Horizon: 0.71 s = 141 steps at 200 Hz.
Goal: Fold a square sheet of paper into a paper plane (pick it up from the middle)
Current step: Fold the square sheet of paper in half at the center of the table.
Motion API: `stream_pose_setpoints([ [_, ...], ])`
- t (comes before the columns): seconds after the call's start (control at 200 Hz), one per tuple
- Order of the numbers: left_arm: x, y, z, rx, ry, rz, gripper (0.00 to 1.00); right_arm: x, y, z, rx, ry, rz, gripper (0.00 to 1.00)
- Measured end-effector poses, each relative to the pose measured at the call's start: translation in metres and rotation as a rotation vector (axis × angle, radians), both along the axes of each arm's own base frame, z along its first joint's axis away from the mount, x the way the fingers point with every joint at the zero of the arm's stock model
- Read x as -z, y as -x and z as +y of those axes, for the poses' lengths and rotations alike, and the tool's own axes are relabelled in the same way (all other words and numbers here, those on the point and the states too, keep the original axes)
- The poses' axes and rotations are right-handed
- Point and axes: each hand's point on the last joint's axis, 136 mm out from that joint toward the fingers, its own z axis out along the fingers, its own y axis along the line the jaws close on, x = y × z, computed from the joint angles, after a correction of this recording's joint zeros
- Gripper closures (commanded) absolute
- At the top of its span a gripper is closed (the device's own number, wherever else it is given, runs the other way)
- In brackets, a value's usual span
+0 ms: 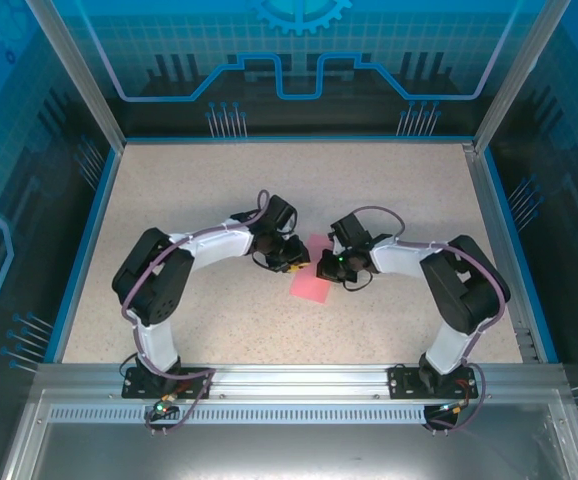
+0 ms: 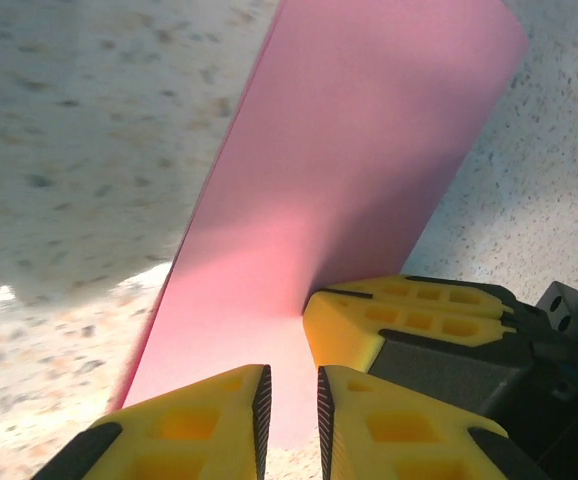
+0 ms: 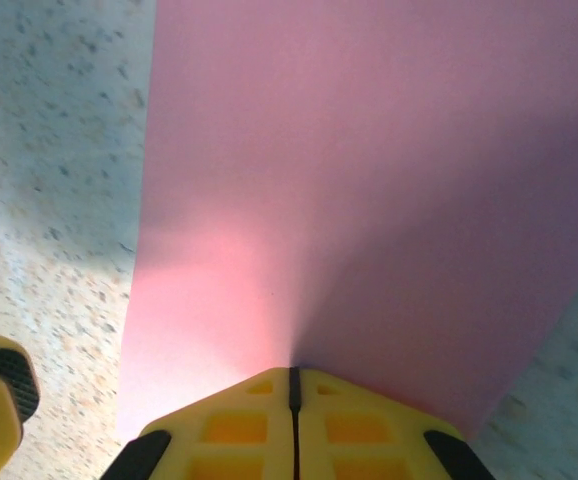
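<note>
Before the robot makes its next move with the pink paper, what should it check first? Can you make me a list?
1. Right jaws holding the pink paper: not ok, shut with the tips over its face.
2. Left jaws holding it too: not ok, a gap shows between them.
3. Paper free of tears: ok, wherever it shows.
4. Paper shaped like a plane: not ok, no pointed nose yet.
5. Far end resting on the speckled table: cannot tell.
</note>
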Motion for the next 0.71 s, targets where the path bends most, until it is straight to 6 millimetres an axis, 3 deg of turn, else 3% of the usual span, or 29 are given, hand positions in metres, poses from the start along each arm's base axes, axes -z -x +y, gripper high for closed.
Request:
stream_pose_setpoints([
  [0.195, 0.011, 0.011, 0.020, -0.043, -0.033, 0.017, 0.75, -0.014, -0.017, 0.017, 0.024, -0.033, -0.028, 0.93],
  [0.365, 0.001, 0.013, 0.026, -0.065, -0.021, -0.025, 0.69, -0.040, -0.042, 0.027, 0.018, -0.053, -0.113, 0.93],
  [0.525, -0.006, 0.015, 0.028, -0.079, -0.002, -0.054, 0.67, -0.037, -0.039, 0.012, 0.005, -0.018, -0.105, 0.93],
  [0.705, -0.006, 0.014, 0.035, -0.102, -0.022, -0.079, 0.65, -0.025, -0.022, 0.002, -0.021, 0.039, -0.061, 0.93],
])
